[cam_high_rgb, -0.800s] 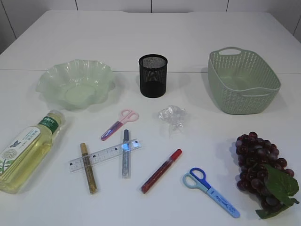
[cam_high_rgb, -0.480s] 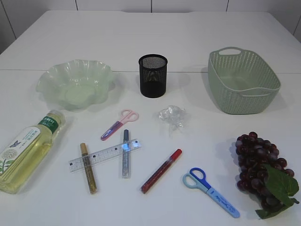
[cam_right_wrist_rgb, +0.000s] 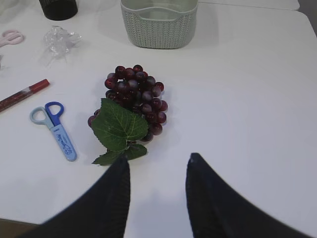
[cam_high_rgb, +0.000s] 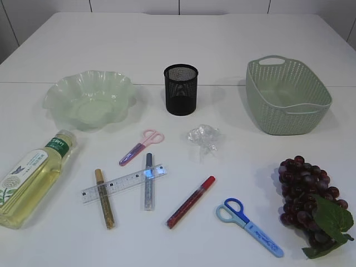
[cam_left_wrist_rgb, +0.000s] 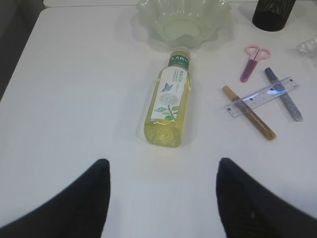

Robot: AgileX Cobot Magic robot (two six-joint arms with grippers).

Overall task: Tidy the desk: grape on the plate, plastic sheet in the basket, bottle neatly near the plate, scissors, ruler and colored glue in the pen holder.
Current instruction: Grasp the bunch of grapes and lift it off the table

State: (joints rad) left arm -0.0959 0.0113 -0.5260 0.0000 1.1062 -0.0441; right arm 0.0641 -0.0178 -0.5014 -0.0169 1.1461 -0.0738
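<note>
A dark red grape bunch (cam_high_rgb: 306, 192) with green leaves lies front right, also in the right wrist view (cam_right_wrist_rgb: 136, 99). The green wavy plate (cam_high_rgb: 89, 100) sits back left, the black mesh pen holder (cam_high_rgb: 181, 89) in the middle, the green basket (cam_high_rgb: 286, 94) back right. A crumpled plastic sheet (cam_high_rgb: 204, 137) lies mid-table. The yellow bottle (cam_high_rgb: 30, 178) lies on its side at left. Pink scissors (cam_high_rgb: 142, 146), blue scissors (cam_high_rgb: 247, 225), a clear ruler (cam_high_rgb: 123, 182) and gold, silver and red glue pens lie in front. My left gripper (cam_left_wrist_rgb: 161, 168) is open in front of the bottle (cam_left_wrist_rgb: 168, 99). My right gripper (cam_right_wrist_rgb: 157, 161) is part open in front of the grape leaves.
The white table edge runs along the left in the left wrist view. The red glue pen (cam_high_rgb: 191, 201) lies between the ruler and the blue scissors. Neither arm shows in the exterior view.
</note>
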